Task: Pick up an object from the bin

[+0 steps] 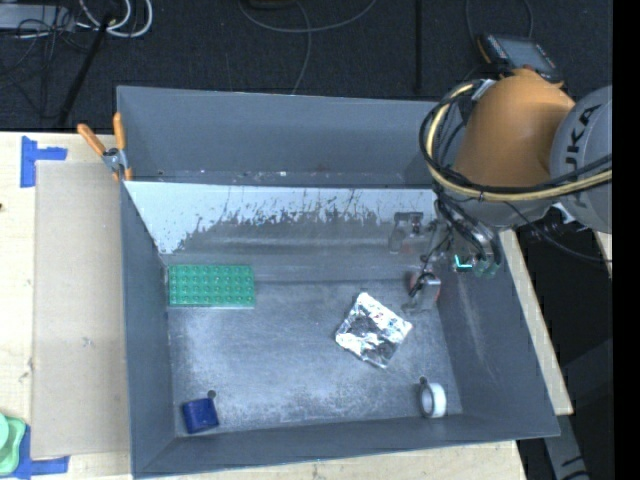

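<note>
Orange and domed, the wrist cover (510, 128) rides highest, out at 2 o'clock from the middle of the bin (300, 148), with black and yellow cables (440, 158) looped round its left side. The arm (600, 148) comes in from 3 o'clock and tips downward over the bin's right wall, so that the gripper (415, 256) hangs below and to the left of the cover, low over the floor at about 2 o'clock, close to where the back slope meets the right wall.

Its two fingers stand well apart, one fingertip (405, 226) toward 12 o'clock and the other (424, 286) toward 6 o'clock, with bare grey floor between them and no object in the gap.

The nearest thing is a crumpled silver foil wrapper (373, 330), lying just right of the bin's middle and at about 7 o'clock from the gripper, near it but not touching. A small white ring (432, 399) sits at 5 o'clock by the front right corner. A flat green studded plate (210, 287) lies well apart at 9 o'clock, by the left wall, and a small blue block (200, 414) rests at 7 o'clock in the front left corner.
</note>
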